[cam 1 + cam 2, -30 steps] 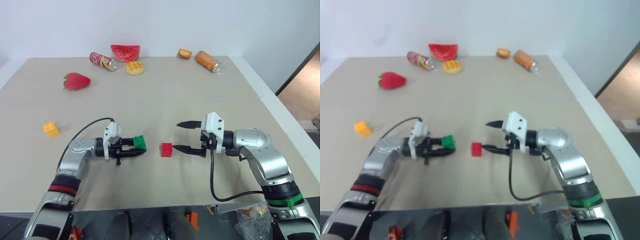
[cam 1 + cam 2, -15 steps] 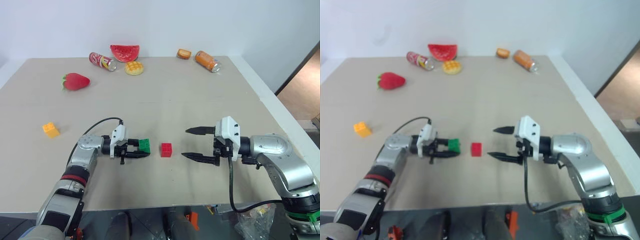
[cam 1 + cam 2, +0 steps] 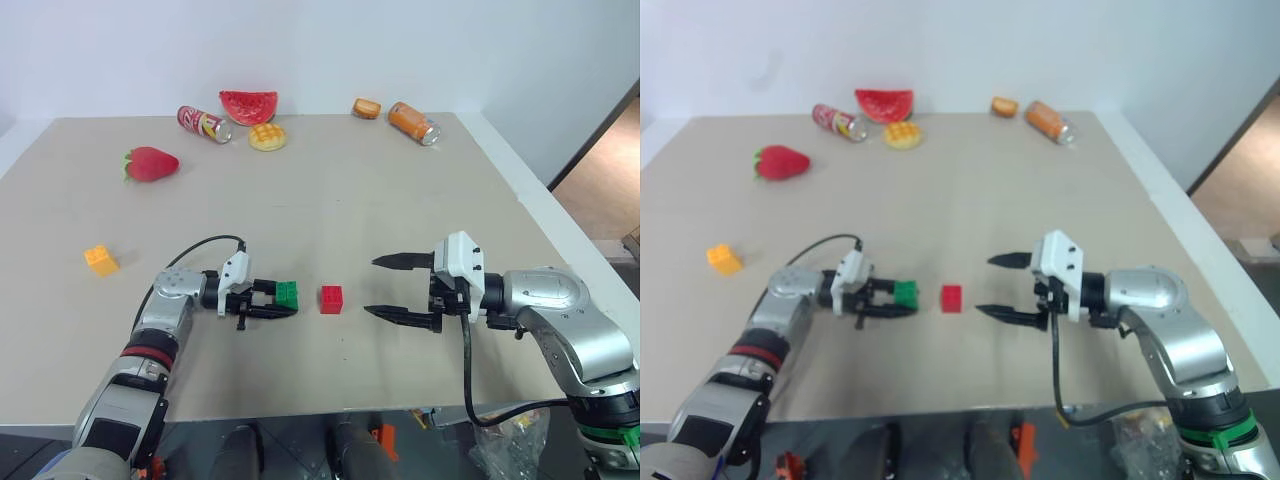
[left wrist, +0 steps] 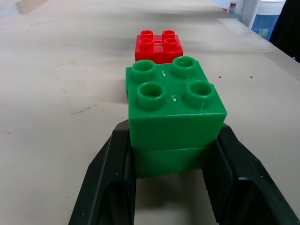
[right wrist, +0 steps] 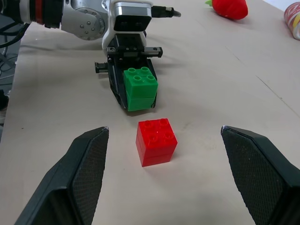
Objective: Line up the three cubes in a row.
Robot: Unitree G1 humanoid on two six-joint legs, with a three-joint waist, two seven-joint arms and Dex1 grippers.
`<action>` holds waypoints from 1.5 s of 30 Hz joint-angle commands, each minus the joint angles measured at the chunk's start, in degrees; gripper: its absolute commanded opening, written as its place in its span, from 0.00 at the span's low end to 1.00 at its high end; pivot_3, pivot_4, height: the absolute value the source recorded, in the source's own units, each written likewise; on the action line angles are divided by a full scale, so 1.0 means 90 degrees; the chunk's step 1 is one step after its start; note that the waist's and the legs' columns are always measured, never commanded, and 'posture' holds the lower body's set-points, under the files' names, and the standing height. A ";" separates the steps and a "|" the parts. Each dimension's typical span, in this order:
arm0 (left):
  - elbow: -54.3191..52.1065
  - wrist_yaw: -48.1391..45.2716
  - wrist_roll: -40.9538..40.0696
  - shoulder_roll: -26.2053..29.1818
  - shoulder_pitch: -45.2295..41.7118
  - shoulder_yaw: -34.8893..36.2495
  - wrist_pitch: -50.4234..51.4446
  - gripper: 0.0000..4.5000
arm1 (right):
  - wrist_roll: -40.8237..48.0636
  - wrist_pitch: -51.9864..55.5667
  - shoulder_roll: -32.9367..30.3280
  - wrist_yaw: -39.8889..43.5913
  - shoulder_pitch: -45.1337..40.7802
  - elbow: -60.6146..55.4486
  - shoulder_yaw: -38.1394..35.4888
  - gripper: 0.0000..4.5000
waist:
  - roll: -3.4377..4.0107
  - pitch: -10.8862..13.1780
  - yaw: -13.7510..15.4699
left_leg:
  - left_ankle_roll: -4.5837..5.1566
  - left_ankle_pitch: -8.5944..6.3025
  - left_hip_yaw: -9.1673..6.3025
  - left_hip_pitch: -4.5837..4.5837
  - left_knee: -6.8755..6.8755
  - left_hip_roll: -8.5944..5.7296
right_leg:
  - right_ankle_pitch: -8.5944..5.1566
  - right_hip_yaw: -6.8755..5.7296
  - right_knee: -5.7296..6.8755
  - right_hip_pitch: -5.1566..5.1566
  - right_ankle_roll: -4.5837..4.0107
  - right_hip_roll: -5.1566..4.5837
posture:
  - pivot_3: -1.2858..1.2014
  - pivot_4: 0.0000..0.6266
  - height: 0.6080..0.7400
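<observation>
Spanning everything, the table [image 3: 420,200] is giving flat room for a row. Right gripper [image 3: 392,289] is hanging wide, clear of the red cube [image 3: 332,299]. Left gripper [image 3: 283,302] is pinching the green cube [image 3: 288,293] beside it, likely for alignment. Orange-yellow cube [image 3: 101,260] is sitting well apart.

The left pincer [image 5: 138,105] grips the green cube [image 5: 139,88] just beside the red cube [image 5: 156,141].

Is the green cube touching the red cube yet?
No: the green cube, held in the left gripper, sits apart from the red cube, with bare table between them.
</observation>
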 commanded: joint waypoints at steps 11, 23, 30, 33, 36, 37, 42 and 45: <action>0.0545 0.0113 0.0493 0.0285 -0.0076 -0.0003 -0.0563 0.30 | -0.0011 -0.0104 0.0019 -0.0104 -0.0072 -0.0078 -0.0009 0.88 | 0.0001 -0.0001 -0.0005 | 0.0007 0.0004 -0.0001 0.0033 0.0000 0.0003 | 0.0008 0.0004 0.0001 0.0019 -0.0035 0.0007 | 0.52 0.24 1.00; 0.0469 0.0049 0.0407 0.0506 -0.0021 0.0089 -0.0432 0.30 | -0.0132 -0.0240 0.0111 -0.0085 -0.0225 0.0124 0.0160 0.88 | 0.0002 -0.0002 -0.0039 | 0.0008 0.0005 -0.0001 0.0039 -0.0003 0.0064 | 0.0023 0.0019 0.0002 0.0009 -0.0067 0.0078 | 0.52 0.24 1.00; 0.0389 0.0203 0.0429 0.0406 0.0060 0.0053 -0.0293 0.30 | -0.0132 -0.0251 0.0099 -0.0082 -0.0249 0.0143 0.0184 0.88 | 0.0003 -0.0002 -0.0039 | 0.0008 0.0005 0.0002 0.0040 -0.0004 0.0068 | 0.0021 0.0023 0.0004 0.0008 -0.0071 0.0082 | 0.52 0.24 1.00; 0.0366 0.0170 0.0381 0.0412 0.0023 0.0054 -0.0060 0.62 | -0.0121 -0.0240 0.0085 -0.0082 -0.0234 0.0131 0.0165 0.88 | 0.0005 -0.0004 -0.0039 | 0.0008 0.0005 0.0002 0.0041 -0.0004 0.0067 | 0.0021 0.0023 0.0004 0.0009 -0.0071 0.0082 | 0.52 0.24 1.00; 0.0355 0.0182 0.0382 0.0455 -0.0009 0.0093 0.0001 0.87 | -0.0123 -0.0238 0.0085 -0.0088 -0.0237 0.0133 0.0163 0.88 | 0.0006 -0.0004 -0.0039 | 0.0008 0.0005 0.0003 0.0043 -0.0004 0.0068 | 0.0021 0.0023 0.0004 0.0009 -0.0071 0.0082 | 0.52 0.24 1.00; 0.0342 0.0169 0.0378 0.0475 -0.0010 0.0104 0.0000 0.95 | -0.0124 -0.0234 0.0087 -0.0091 -0.0243 0.0136 0.0164 0.88 | 0.0006 -0.0004 -0.0038 | 0.0008 0.0005 0.0003 0.0043 -0.0004 0.0068 | 0.0021 0.0023 0.0004 0.0009 -0.0071 0.0082 | 0.52 0.24 1.00; -0.0085 -0.0104 0.0172 0.0768 0.0207 0.0238 0.0020 1.00 | -0.0131 -0.0252 0.0118 -0.0094 -0.0254 0.0140 0.0196 0.88 | 0.0006 -0.0004 -0.0062 | 0.0007 0.0004 0.0004 0.0042 -0.0005 0.0069 | 0.0020 0.0024 0.0004 0.0006 -0.0072 0.0083 | 0.52 0.24 1.00; -0.0514 -0.0283 -0.0014 0.1106 0.0402 0.0308 0.0361 1.00 | -0.0128 -0.0268 0.0129 -0.0072 -0.0276 0.0166 0.0200 0.88 | 0.0006 -0.0003 -0.0151 | 0.0004 0.0002 0.0006 0.0040 -0.0014 0.0079 | 0.0016 0.0026 0.0005 0.0000 -0.0079 0.0089 | 0.52 0.24 1.00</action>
